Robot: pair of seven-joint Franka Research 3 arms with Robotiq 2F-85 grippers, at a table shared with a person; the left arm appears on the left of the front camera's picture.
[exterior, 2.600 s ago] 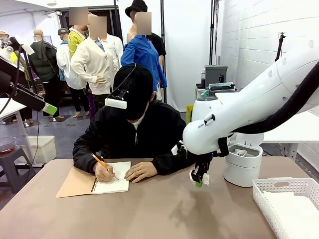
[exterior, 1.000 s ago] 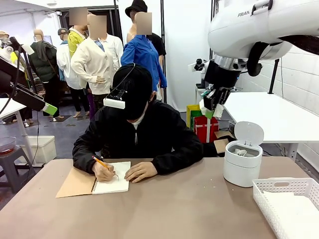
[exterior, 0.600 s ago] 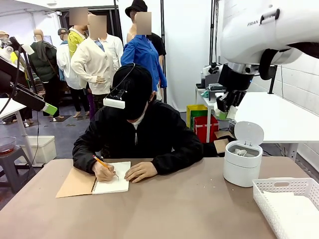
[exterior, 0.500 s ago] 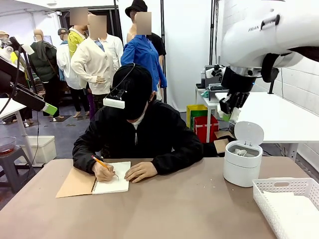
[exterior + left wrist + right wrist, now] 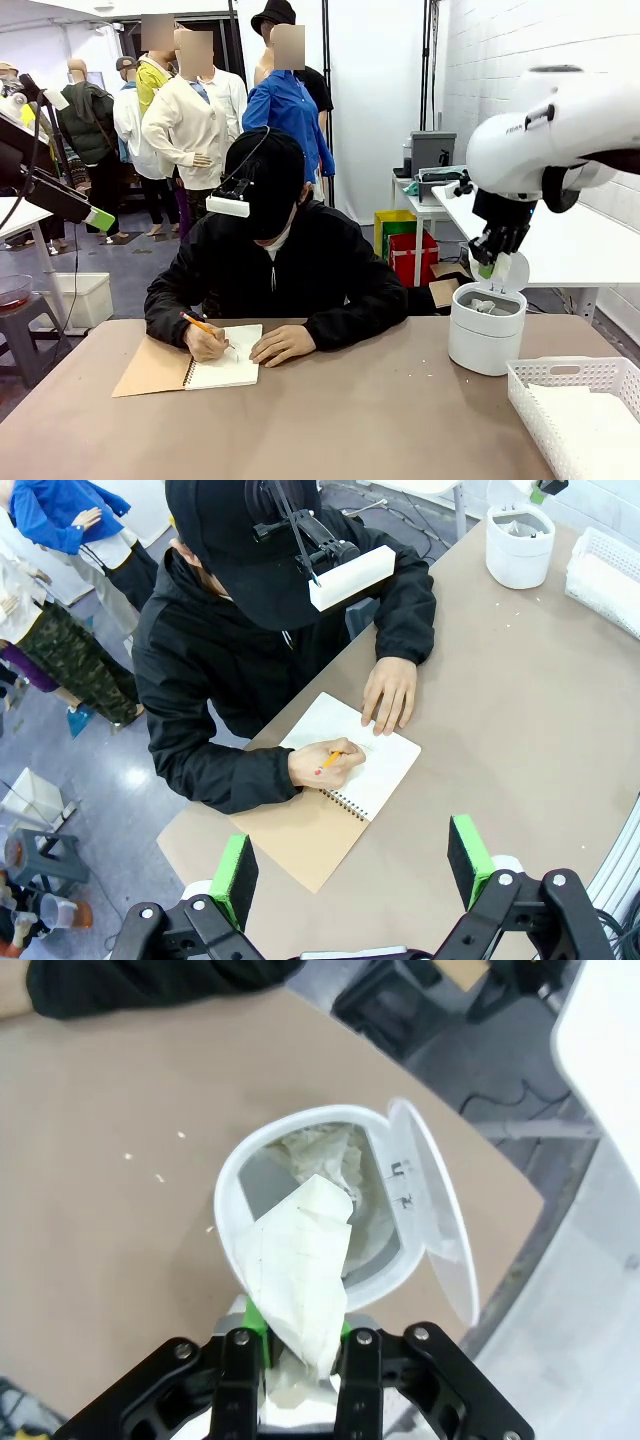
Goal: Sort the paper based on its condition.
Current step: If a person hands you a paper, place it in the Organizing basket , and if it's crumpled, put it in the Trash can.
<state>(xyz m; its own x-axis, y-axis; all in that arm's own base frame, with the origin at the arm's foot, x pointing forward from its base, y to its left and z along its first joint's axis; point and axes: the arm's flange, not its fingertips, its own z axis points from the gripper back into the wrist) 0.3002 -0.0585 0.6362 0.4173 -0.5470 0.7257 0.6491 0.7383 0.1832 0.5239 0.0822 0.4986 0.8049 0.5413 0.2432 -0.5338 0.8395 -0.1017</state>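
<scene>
My right gripper (image 5: 492, 266) hangs just above the open white bin (image 5: 486, 335), shut on a crumpled wad of white paper (image 5: 298, 1250). In the right wrist view the wad sticks up between the green pads of the gripper (image 5: 298, 1326), over the bin's rim (image 5: 228, 1185), and more crumpled paper (image 5: 330, 1156) lies inside. The bin's lid (image 5: 436, 1222) stands flipped open. Smooth white paper (image 5: 592, 425) lies in the white basket (image 5: 560, 368). My left gripper (image 5: 352, 875) is open and holds nothing, high over the table.
A person sits at the far side writing with a pencil (image 5: 197, 324) in a spiral notebook (image 5: 226, 367) with a brown cover. Their hands rest on the page. The notebook (image 5: 352, 770), bin (image 5: 520, 548) and basket (image 5: 606, 572) also appear from above.
My right arm has come up and to the right with the wad, from low over the table to just over the open bin. The person keeps writing.
</scene>
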